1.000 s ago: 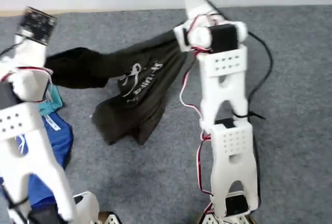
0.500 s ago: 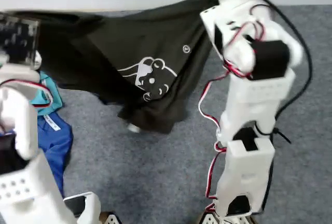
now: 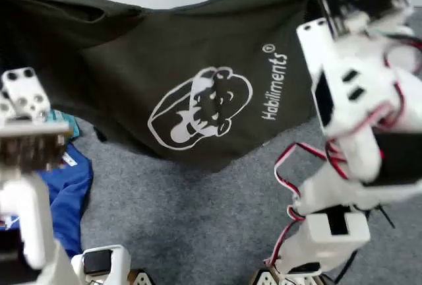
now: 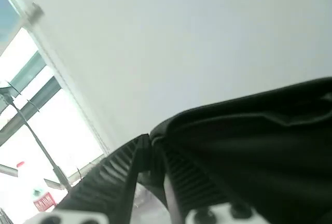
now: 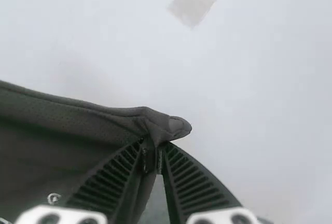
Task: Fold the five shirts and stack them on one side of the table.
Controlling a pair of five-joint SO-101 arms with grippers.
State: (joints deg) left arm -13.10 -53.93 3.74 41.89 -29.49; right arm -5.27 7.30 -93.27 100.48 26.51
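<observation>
Left end effector (image 4: 151,142): pressed together on the edge of the dark shirt (image 3: 198,54). Right end effector (image 5: 153,147): pinching the same shirt. Shirt held spread above the counter (image 3: 198,225), 9 to 2 o'clock; blue shirt (image 3: 66,186) at 8 o'clock.

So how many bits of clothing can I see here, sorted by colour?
dark shirt: 1, held up between the left pincer and the right pincer
blue shirt: 1, lying on the table
teal cloth: 1, a scrap beside the blue one; I cannot tell whether it is a shirt
Total: 3
</observation>
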